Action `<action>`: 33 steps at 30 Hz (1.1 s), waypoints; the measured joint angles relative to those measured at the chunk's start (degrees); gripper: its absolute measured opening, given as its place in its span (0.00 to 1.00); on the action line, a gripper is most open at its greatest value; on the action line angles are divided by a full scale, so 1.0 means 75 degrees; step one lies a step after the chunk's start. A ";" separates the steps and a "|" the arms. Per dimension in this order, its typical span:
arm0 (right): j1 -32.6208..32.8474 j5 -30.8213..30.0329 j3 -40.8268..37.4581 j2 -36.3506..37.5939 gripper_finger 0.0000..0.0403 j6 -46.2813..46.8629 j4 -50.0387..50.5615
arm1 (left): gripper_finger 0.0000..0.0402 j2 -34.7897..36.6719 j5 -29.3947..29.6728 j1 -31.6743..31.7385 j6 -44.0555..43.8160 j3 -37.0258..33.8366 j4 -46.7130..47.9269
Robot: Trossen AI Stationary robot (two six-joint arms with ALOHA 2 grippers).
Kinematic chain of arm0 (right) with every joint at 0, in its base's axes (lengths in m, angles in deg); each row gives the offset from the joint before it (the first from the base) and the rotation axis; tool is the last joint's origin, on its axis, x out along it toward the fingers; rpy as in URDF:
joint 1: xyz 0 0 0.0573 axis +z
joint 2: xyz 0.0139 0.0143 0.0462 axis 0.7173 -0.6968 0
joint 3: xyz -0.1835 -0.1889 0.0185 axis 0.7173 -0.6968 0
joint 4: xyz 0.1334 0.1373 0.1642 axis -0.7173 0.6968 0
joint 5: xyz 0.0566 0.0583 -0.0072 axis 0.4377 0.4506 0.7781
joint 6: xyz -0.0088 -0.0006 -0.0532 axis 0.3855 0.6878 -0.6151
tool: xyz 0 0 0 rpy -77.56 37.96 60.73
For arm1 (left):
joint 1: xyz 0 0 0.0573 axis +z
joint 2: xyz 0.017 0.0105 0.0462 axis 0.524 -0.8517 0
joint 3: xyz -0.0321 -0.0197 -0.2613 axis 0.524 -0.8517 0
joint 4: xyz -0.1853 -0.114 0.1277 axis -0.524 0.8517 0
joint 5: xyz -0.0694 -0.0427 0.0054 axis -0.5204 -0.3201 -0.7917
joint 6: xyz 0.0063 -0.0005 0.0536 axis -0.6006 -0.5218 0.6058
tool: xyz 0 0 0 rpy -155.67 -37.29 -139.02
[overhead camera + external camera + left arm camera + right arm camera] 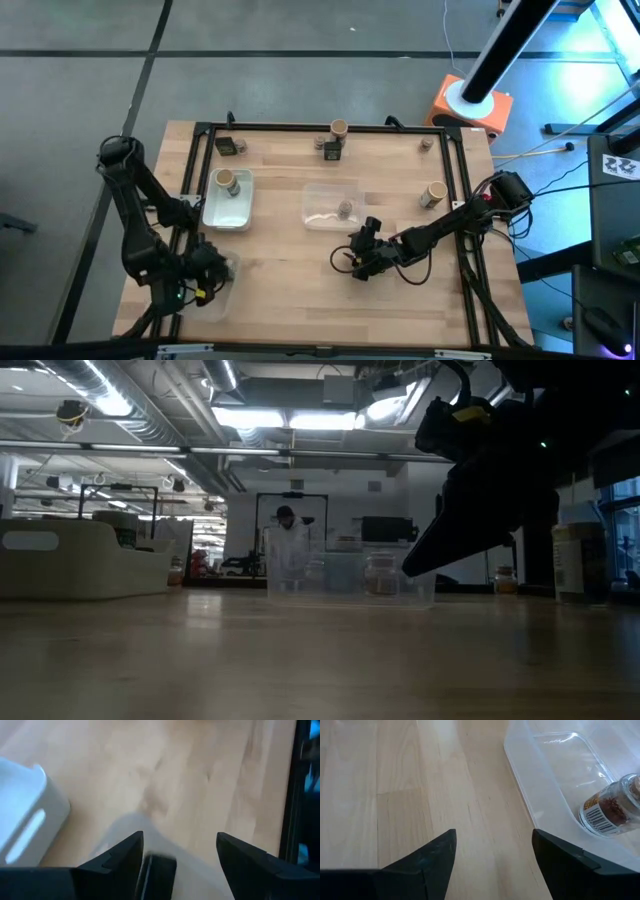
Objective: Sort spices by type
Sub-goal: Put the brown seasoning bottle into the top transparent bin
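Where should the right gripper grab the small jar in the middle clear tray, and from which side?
Judging by the right wrist view, the small jar stands upright inside the clear tray. Best bet: right gripper, open now, comes from above and pinches the labelled body across its width, since the tray walls block a side approach.

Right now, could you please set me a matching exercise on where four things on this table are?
Things:
1. small barcode-labelled jar
2. tan-topped jar
3. dark packet
4. right pincer

Places:
A. standing in the white tray on the left
B. open and empty, above bare wood beside the clear tray
C. inside the clear tray in the middle
D. resting on the table near a corner, outside any tray

Pairs: 1-C, 2-A, 3-D, 4-B
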State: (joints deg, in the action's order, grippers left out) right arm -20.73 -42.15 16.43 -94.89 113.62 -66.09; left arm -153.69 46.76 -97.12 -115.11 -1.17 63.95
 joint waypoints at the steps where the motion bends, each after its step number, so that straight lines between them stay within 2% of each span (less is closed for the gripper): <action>1: 0.0000 0.0003 0.0000 0.0000 0.65 0.0000 0.0000 | 0.59 0.0055 0.0143 0.0097 0.0000 -0.0003 0.0000; 8: 0.0000 0.0848 0.0000 0.0000 0.65 -0.0004 0.0003 | 0.59 0.0173 0.0473 0.0941 0.0534 -0.0003 -0.0064; 14: 0.0000 0.0983 0.0000 0.0000 0.65 -0.0003 -0.0024 | 0.59 0.0173 0.0480 0.1848 0.1670 -0.0003 -0.0668; 21: 0.0000 0.1318 0.0074 0.0129 0.65 -0.0285 0.0075 | 0.59 0.0173 0.0474 0.2907 0.3597 -0.0003 -0.1559; 26: 0.0000 0.1672 0.0108 0.0959 0.65 -0.0919 0.0355 | 0.59 0.0173 0.0475 0.3771 0.4972 -0.0003 -0.1965; 28: 0.0000 0.1578 0.0108 0.1457 0.65 -0.1096 0.0729 | 0.59 0.0173 0.0476 0.4081 0.5423 -0.0003 -0.2022; 33: -0.0066 0.0434 0.0108 0.2757 0.65 -0.1491 0.1794 | 0.59 0.0173 0.0441 0.4907 0.5981 -0.0003 -0.1941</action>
State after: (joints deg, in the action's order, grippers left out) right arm -21.22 -38.90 17.23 -74.22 102.44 -52.64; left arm -152.39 50.06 -60.32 -70.25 -1.19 49.40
